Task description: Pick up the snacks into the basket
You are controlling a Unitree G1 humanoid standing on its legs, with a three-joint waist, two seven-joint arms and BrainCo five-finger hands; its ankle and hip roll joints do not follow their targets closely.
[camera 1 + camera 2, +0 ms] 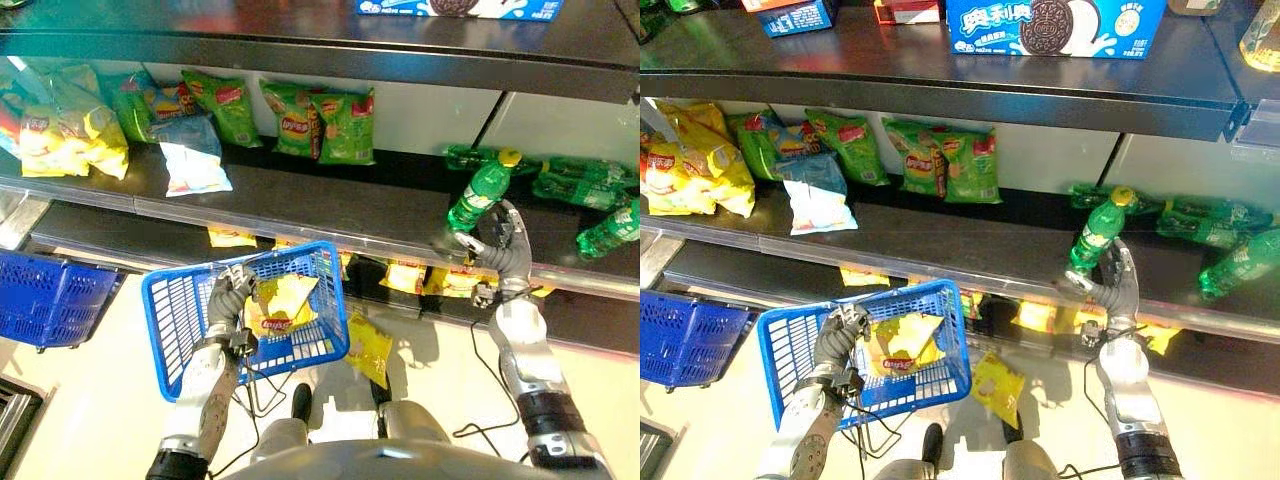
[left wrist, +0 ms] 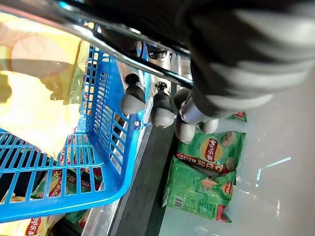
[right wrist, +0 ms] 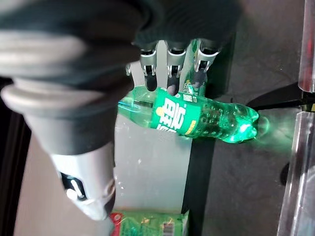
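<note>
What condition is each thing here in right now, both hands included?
Left hand: shut on the basket handle.
Blue basket: held up, a yellow snack bag inside.
Right hand: open, beside the bottle.
Green bottle: upright on the shelf.

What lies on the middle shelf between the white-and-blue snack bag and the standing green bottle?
Between the white-and-blue snack bag and the green bottle the dark middle shelf is bare in front; green chip bags lean behind, in both eye views.

A green soda bottle (image 1: 483, 194) with a yellow cap stands tilted on the dark shelf (image 1: 330, 205) at centre right. More green bottles (image 1: 585, 180) lie at the right edge. A second blue basket (image 1: 45, 298) sits at lower left.
</note>
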